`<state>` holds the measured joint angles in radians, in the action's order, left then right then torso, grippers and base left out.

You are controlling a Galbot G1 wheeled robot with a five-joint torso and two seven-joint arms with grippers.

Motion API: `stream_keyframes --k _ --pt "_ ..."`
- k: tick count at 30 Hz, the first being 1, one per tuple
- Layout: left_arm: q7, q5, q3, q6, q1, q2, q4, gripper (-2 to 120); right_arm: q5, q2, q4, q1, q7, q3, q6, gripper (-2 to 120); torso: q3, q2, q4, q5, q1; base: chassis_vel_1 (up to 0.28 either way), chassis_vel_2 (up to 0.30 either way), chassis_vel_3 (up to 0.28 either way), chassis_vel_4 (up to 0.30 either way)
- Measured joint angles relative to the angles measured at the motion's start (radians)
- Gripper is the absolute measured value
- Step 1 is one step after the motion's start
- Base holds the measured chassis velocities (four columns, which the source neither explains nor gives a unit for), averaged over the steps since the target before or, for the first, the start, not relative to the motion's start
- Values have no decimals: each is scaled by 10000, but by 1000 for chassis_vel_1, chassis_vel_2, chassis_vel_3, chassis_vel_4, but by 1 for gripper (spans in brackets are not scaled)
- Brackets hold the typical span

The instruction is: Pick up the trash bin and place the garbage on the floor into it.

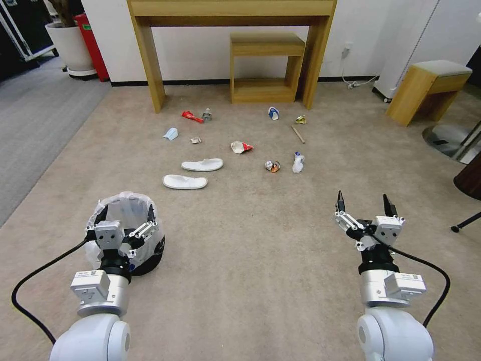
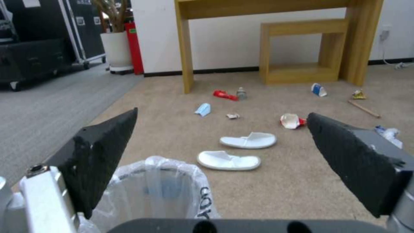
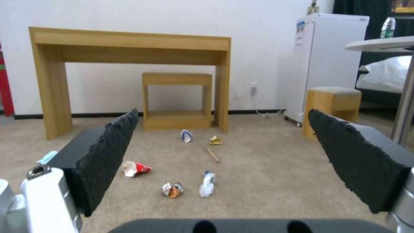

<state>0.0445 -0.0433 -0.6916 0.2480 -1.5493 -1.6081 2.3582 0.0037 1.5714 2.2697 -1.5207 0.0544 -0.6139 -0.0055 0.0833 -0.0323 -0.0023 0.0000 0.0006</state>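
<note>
Left gripper [image 1: 125,216]: lower left, fingers spread wide, poised over the trash bin [image 1: 131,210], gripping nothing.
Right gripper [image 1: 364,202]: lower right, fingers spread, empty.
Trash bin: lower left, standing on the floor [image 1: 260,260].
Floor: beige carpet.
Garbage [image 1: 202,165]: scattered mid-frame.
Room: wooden table [image 1: 230,15] against white wall, top.
</note>
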Motion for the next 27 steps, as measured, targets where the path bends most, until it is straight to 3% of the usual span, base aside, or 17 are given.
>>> stream_keyframes --k 27 --pt "7 86 -81 5 -8 0 -87 100 260 -114 -16 70 76 -230 137 100 0 0 0 0 0 0 0 0 0"
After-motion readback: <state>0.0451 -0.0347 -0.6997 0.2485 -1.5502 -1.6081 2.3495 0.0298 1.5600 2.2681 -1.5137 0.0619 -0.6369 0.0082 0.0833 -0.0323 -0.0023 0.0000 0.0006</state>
